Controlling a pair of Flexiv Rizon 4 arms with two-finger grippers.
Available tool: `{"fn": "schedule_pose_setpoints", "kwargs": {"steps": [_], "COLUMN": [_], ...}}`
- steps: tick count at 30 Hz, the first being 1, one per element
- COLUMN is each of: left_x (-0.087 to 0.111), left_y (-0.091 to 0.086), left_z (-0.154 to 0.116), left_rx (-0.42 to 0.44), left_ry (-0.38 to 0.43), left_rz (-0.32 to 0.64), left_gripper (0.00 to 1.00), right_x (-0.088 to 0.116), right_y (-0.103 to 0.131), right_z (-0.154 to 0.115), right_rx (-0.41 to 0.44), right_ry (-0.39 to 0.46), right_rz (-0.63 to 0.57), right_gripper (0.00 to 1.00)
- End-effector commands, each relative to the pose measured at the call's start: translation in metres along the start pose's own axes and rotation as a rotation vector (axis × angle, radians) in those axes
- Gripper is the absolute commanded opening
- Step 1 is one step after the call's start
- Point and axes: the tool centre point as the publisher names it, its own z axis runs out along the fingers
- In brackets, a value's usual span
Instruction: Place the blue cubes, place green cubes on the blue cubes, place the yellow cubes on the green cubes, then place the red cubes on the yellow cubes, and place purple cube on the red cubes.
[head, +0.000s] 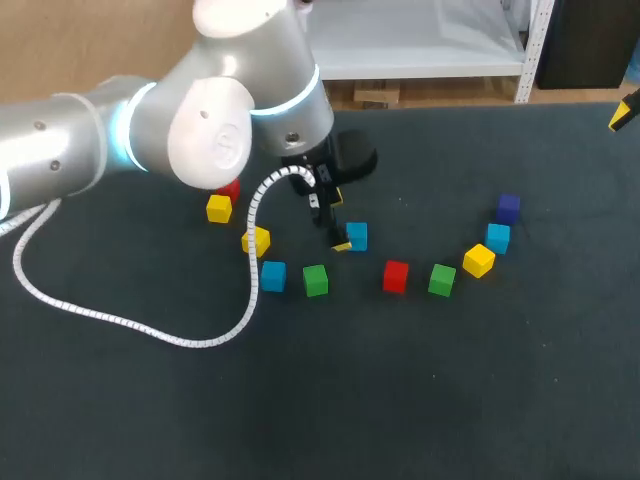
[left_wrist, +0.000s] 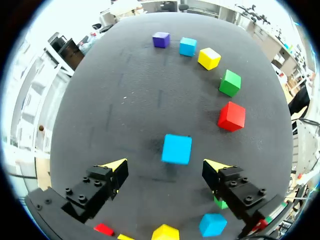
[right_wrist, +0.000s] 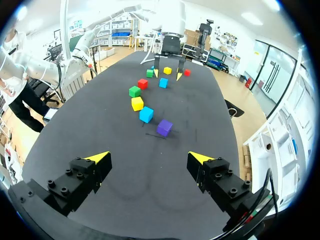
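Left tool is hanging with its fingers spread wide and holding nothing, and the nearest blue cube is sitting on the counter just ahead of the gap between the yellow tips, a little toward one finger rather than dead centre. In the wrist view the cube is touching neither finger, and its faces are lying almost square to the line between the tips, so it is offering no long axis to choose from. The head view is showing the same cube just beside the tool, near the middle of the scattered row. Right tool is also standing wide and empty, well apart at the far corner of the counter, where the purple cube and a second blue cube are lying closer to it. So the left arm is clearly the nearer one to this cube, and the coming move is probably turning on sliding away to the left toward the yellow cube and the blue one near it, leaving this cube where it is.
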Motion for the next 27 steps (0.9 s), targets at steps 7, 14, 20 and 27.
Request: {"fn": "schedule_pose_setpoints", "kwargs": {"steps": [7, 14, 20, 27], "left_x": [0.043, 0.071, 0.094, 0.108], "left_y": [-0.031, -0.054, -0.066, -0.072], "left_z": [-0.067, -0.081, -0.08, -0.066], "left_rx": [-0.058, -0.03, -0.004, 0.009], "left_ry": [-0.009, -0.002, -0.004, 0.003], "left_rz": [-0.041, 0.027, 0.044, 0.117], "left_gripper": [1.0, 1.0, 1.0, 1.0], "right_x": [0.0, 0.0, 0.0, 0.0], "right_y": [0.0, 0.0, 0.0, 0.0], "right_z": [0.0, 0.0, 0.0, 0.0], "right_rx": [0.001, 0.001, 0.001, 0.001], "right_ry": [0.0, 0.0, 0.0, 0.0], "right_rz": [0.0, 0.0, 0.0, 0.0], "right_gripper": [1.0, 1.0, 1.0, 1.0]}}
